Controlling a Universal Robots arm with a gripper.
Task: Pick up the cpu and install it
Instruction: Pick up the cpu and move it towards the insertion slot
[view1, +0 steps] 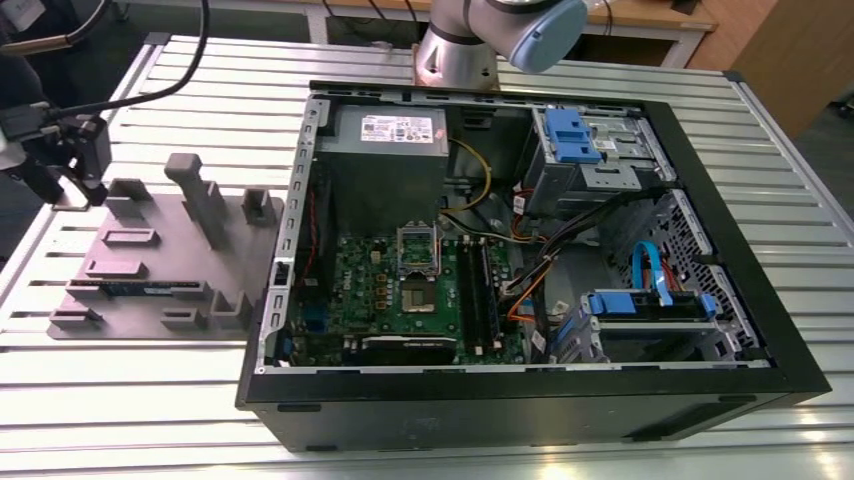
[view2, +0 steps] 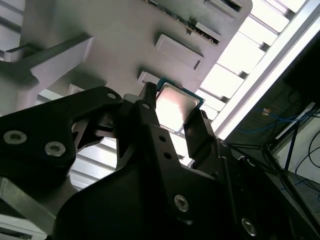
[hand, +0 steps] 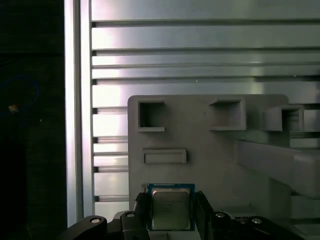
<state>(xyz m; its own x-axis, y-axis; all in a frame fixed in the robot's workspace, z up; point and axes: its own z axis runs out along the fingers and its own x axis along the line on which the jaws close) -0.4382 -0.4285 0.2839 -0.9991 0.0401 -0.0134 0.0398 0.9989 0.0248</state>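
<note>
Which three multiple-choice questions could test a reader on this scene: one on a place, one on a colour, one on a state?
1. Where is the cpu? A) in the board's socket B) between the fingers, over the grey tray C) on the power supply
2. What colour are the drive clips in the computer case? A) red B) blue C) white
3. How is the case? A) open, inside showing B) shut by a panel C) under a cloth
Answers: B, fingers flank it; B, clearly blue; A, the green board shows.
</note>
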